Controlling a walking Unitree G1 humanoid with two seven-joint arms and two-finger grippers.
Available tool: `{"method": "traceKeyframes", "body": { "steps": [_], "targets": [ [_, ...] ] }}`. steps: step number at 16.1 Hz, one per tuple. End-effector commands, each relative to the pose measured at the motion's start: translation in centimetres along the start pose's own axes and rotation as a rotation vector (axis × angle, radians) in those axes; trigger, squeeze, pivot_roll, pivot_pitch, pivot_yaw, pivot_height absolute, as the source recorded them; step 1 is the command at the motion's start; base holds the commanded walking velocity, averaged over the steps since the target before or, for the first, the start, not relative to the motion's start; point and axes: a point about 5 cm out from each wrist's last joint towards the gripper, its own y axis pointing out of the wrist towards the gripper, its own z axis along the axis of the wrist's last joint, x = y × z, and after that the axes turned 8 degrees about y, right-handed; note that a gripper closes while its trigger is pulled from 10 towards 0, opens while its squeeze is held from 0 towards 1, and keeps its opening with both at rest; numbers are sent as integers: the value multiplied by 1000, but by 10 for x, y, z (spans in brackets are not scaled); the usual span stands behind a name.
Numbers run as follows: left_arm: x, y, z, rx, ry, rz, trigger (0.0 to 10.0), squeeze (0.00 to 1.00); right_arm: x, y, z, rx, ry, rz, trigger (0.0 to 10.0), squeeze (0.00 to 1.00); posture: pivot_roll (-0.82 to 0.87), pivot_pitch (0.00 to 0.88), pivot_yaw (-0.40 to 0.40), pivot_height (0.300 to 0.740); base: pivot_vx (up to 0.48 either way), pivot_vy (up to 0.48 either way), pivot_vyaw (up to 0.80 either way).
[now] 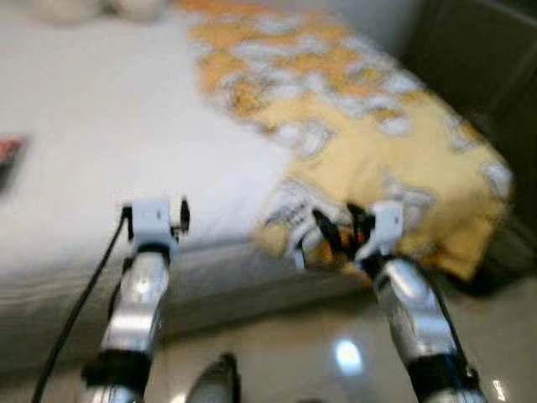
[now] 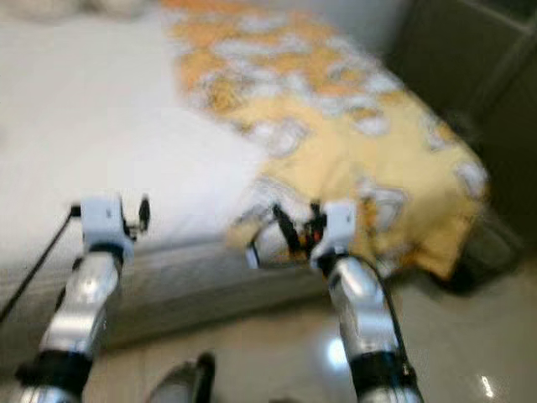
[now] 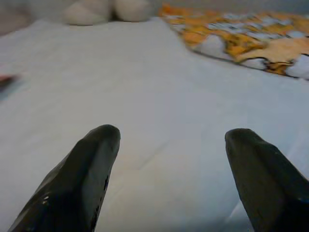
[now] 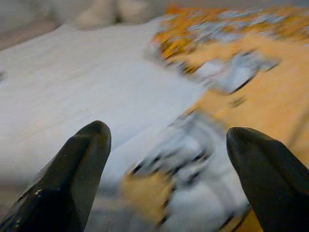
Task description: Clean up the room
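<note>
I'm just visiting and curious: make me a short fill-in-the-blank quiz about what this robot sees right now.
1. The yellow patterned blanket lies on the robot's ____ side of the bed.
2. The bed sheet beside it is ____ in colour.
3. The right gripper points at the blanket's ____ corner.
4. Both grippers, including the left gripper, have their fingers ____.

Missing words: right; white; near; open

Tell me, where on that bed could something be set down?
The white sheet lies bare between the yellow blanket and a small red thing near the left edge. Pillows take the head. The right tool crowds the blanket's corner.
</note>
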Motion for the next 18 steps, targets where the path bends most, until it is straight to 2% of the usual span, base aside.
{"method": "traceKeyframes", "body": {
  "steps": [1, 3, 5, 7, 9, 10, 12, 16, 18],
  "targets": [
    [1, 10, 18, 48, -27, -9, 10000, 0, 4, -4, -3, -6, 3, 9, 10000, 0, 146, 0, -115, 740, 0, 0, 406],
    [1, 15, 25, 67, 39, -8, 10000, 0, 4, -2, -5, -20, -3, 20, 10000, 0, 148, 0, -113, 740, 0, -240, 403],
    [7, 15, 24, 44, 67, -2, 10000, 0, 4, -2, -7, -23, 2, 12, 10000, 0, 140, 0, -98, 740, 0, -476, 400],
    [24, 16, 20, -3, 81, -32, 10000, 0, 8, -1, -8, -30, -32, -14, 10000, 0, 104, 0, -68, 740, 0, -465, 0],
    [39, 21, 26, 23, 118, -85, 10000, 0, 9, -2, -2, 14, -20, -31, 10000, 0, 76, 0, -56, 740, 144, -416, 0],
    [41, 24, 27, 16, 97, -98, 10000, 0, 11, -4, -5, 4, -28, -37, 10000, 0, 73, 0, -51, 740, 0, 0, 481],
    [40, 26, 32, 25, 100, -93, 10000, 0, 13, -9, -8, 0, -37, -44, 10000, 0, 65, 0, -40, 740, 0, -232, 456],
    [31, 28, 18, -51, 39, 11, 10000, 0, 13, -10, -8, 0, -56, -42, 10000, 0, 50, 0, -52, 740, 275, -389, 438],
    [27, 24, 12, -59, 31, 40, 10000, 0, 18, -12, -6, -3, -80, -47, 10000, 0, 57, 0, -56, 740, 352, -321, 428]
  ]
}}
